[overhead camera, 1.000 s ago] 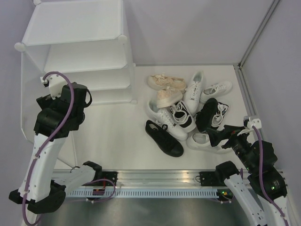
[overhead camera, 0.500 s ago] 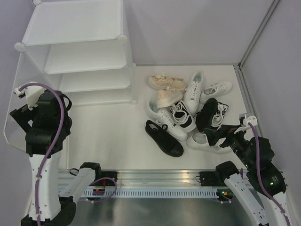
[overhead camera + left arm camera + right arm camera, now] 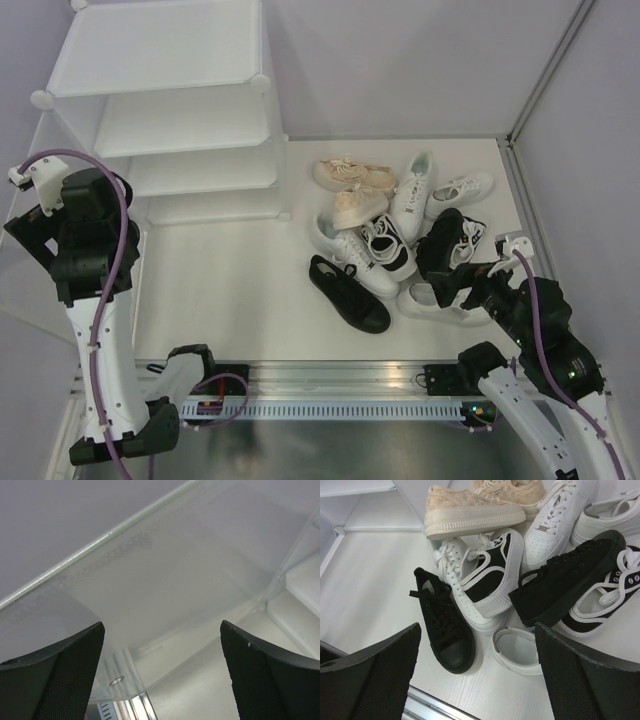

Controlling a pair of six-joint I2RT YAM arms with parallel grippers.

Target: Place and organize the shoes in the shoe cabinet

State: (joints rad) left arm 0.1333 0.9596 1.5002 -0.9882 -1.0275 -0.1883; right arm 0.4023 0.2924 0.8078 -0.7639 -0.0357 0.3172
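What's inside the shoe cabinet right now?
Inside the shoe cabinet, the front strips of the shelves that show are bare. The back of each tier is covered by the panel above it. The shoes lie piled on the table.

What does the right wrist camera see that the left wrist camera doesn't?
Only the right wrist view: the pile of shoes. There is a beige shoe, an all-black shoe, a black-and-white shoe and a white shoe.

Only the left wrist view: the frosted door panel, seen very close up, with no shoes at all.

Both: each view shows its own pincer wide open and holding nothing, the right pincer and the left pincer. Each also shows some of the white shoe cabinet.
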